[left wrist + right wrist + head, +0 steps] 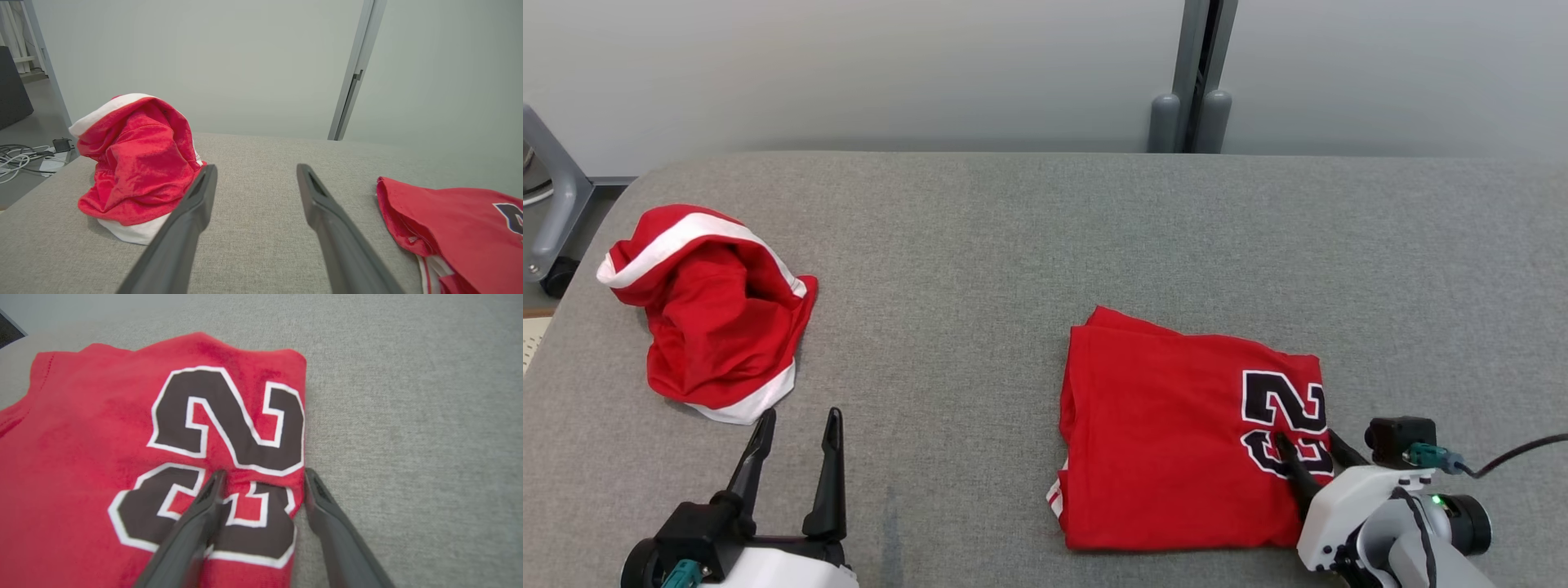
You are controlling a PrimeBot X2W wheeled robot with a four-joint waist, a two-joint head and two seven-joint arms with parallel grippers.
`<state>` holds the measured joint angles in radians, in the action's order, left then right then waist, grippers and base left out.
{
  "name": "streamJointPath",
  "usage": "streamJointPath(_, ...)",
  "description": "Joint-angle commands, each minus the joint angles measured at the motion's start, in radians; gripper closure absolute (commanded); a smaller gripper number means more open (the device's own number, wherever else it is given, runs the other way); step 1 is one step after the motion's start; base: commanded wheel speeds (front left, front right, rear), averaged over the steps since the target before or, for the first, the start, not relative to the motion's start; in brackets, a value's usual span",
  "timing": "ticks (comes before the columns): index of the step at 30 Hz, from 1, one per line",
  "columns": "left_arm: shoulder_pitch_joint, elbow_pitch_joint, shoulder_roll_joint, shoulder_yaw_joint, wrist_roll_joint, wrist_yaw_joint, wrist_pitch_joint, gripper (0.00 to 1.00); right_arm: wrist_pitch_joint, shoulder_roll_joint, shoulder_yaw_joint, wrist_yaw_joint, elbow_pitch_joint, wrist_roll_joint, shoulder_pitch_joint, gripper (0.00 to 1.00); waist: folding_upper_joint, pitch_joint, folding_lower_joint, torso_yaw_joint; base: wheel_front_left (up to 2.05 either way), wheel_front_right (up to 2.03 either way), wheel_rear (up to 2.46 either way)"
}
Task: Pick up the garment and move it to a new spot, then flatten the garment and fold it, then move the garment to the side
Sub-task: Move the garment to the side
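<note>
My right gripper (pixel 1305 441) is open. Its two dark fingers stand wide apart at the right edge of the folded red shirt (pixel 1168 433). In the right wrist view, the gripper (pixel 264 475) has one finger pressing on the shirt (pixel 81 437), right on the black and white number. The other finger sits on the gray table (pixel 408 416), just beside the shirt's edge. The edge of the cloth lies between the two fingers and puffs up a little there.

The folded shirt lies flat on the table (pixel 1013 245), on the right side and near me. I can see thin white and red stripes at its near left corner.

My left gripper (pixel 800 418) is open too, and it holds nothing. It is raised well above the table at the near left, with its fingers pointing away from me. In the left wrist view, the left gripper (pixel 256 169) has bare table between its fingers. The folded shirt (pixel 457 228) lies off to its right.

A crumpled red cloth (pixel 719 327) with white bands sits in a heap on the far left of the table. In the left wrist view, the heap (pixel 139 171) is just past the left finger. I cannot tell if they touch.
</note>
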<state>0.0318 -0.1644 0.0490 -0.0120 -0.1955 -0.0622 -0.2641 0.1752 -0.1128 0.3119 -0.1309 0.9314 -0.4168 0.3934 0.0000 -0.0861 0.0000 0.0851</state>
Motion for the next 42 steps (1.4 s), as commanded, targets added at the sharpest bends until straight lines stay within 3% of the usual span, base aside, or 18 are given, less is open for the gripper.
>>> streamJointPath(1,-0.018,-0.003,0.004,0.004,0.003,-0.005,0.0,0.0,-0.003,-0.001,0.005,0.0,0.021,-0.005,0.009,0.13,0.0,-0.001,0.0,0.001,0.0,0.0,0.0)
streamJointPath(3,-0.025,-0.005,0.003,0.005,0.002,-0.007,0.0,0.0,-0.006,0.006,0.01,0.0,0.052,-0.023,0.025,1.0,0.0,-0.003,0.0,0.003,0.0,0.0,0.0)
streamJointPath(12,-0.037,-0.01,0.003,0.009,-0.012,-0.01,0.0,0.0,0.033,-0.022,0.072,0.0,0.061,-0.062,0.164,1.0,0.0,-0.035,0.0,0.001,0.0,0.0,0.0)
streamJointPath(20,-0.098,0.009,0.004,-0.002,0.004,-0.026,0.0,0.0,0.014,-0.099,0.16,0.0,0.052,-0.072,0.39,1.0,0.0,-0.139,0.0,-0.028,0.0,0.0,0.0)
streamJointPath(31,-0.199,0.05,0.019,0.009,0.034,-0.049,0.0,0.0,0.005,-0.288,0.224,0.0,0.054,-0.103,0.596,1.0,0.0,-0.313,0.0,-0.141,0.0,0.0,0.0)
streamJointPath(42,-0.224,0.099,0.027,0.026,0.062,-0.057,0.0,0.0,-0.03,-0.453,0.29,0.0,0.028,-0.131,0.724,1.0,0.0,-0.383,0.0,-0.219,0.0,0.0,0.0)
